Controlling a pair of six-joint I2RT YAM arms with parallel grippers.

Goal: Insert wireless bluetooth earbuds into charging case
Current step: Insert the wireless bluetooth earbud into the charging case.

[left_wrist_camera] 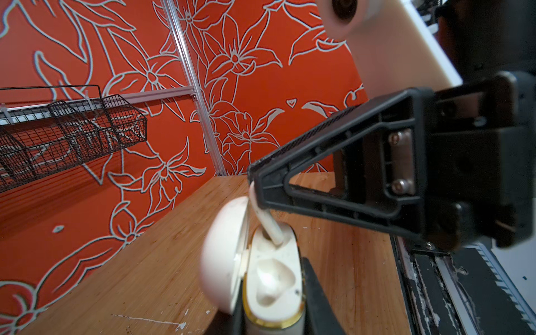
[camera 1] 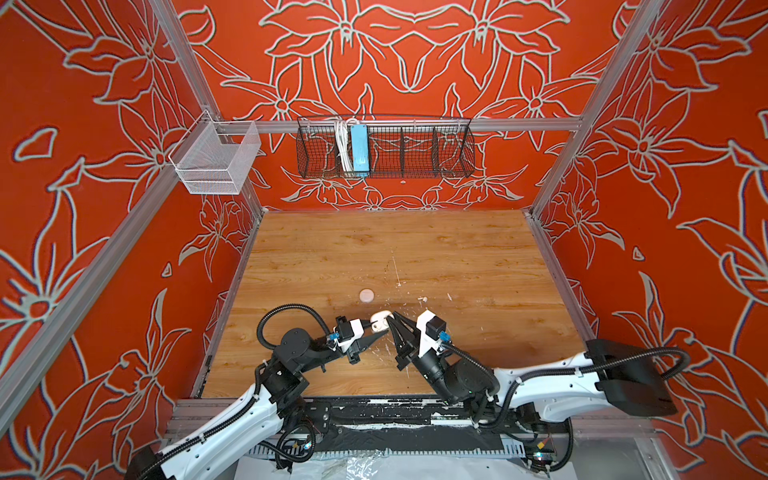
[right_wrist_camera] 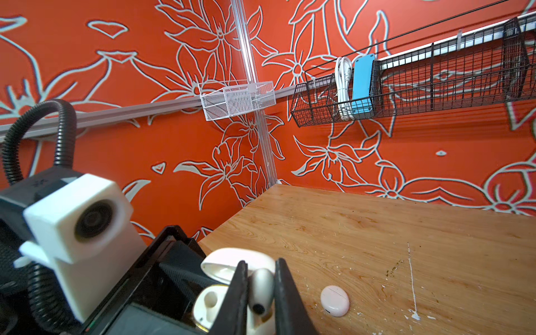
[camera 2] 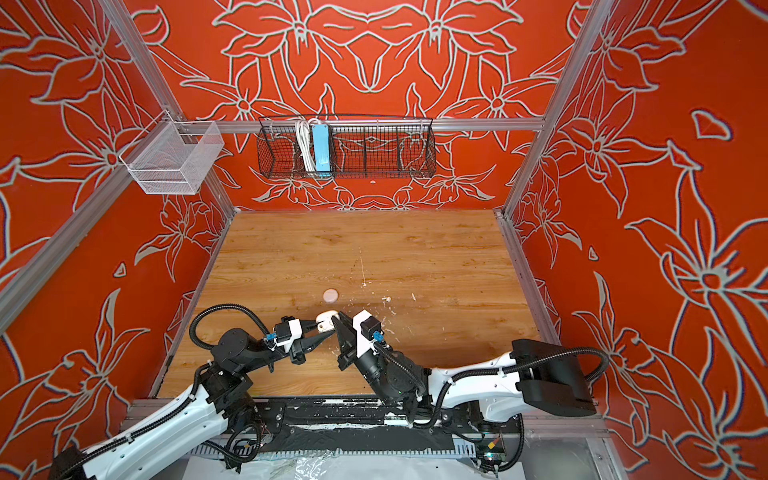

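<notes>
The white charging case (camera 1: 379, 321), gold-rimmed and with its lid open, is held above the table near the front, and my left gripper (camera 1: 374, 329) is shut on its base. In the left wrist view the case (left_wrist_camera: 275, 278) shows one empty socket near the camera. My right gripper (right_wrist_camera: 261, 264) is shut on a pale earbud (right_wrist_camera: 261, 287). The earbud's stem (left_wrist_camera: 268, 224) reaches down into the far socket of the case. A second earbud (camera 1: 422, 298) lies loose on the table to the right, also visible in a top view as a small pale earbud (camera 2: 386, 299).
A closed round pinkish case (camera 1: 366, 296) lies on the wooden table (camera 1: 457, 257) just behind the grippers. White paint flecks dot the wood. A black wire basket (camera 1: 386, 145) hangs on the back rail and a white mesh basket (camera 1: 216, 158) on the left rail.
</notes>
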